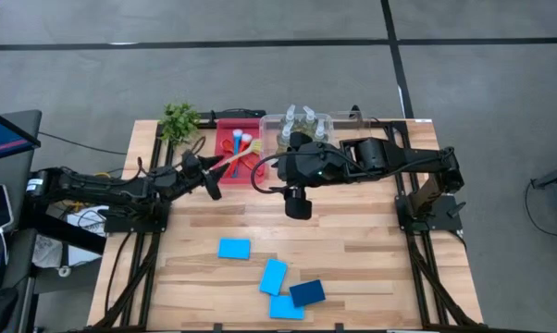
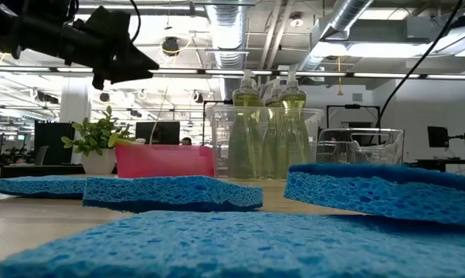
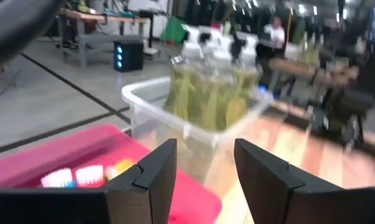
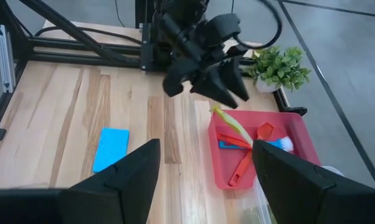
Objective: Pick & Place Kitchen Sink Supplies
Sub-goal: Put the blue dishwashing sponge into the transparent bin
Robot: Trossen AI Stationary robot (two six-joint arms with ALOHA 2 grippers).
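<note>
I see left gripper (image 1: 212, 188) spread, empty, near red tray (image 1: 225, 129) holding brushes (image 1: 241, 148). Right gripper (image 4: 203, 163) spread, empty, beside bin (image 1: 271, 123) of bottles (image 1: 302, 120). Sponges (image 1: 271, 276) lie on near table (image 1: 352, 250).

open-plan lab or workshop: exposed ceiling ducts (image 2: 348, 23), monitors (image 2: 157, 132) on far benches, concrete floor (image 1: 260, 74).

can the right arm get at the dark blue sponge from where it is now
Probably yes. The right gripper hangs open over bare wood mid-table, and the dark blue sponge lies uncovered near the front edge. Only a lighter sponge touches its corner; the left gripper is off by the red tray.
</note>
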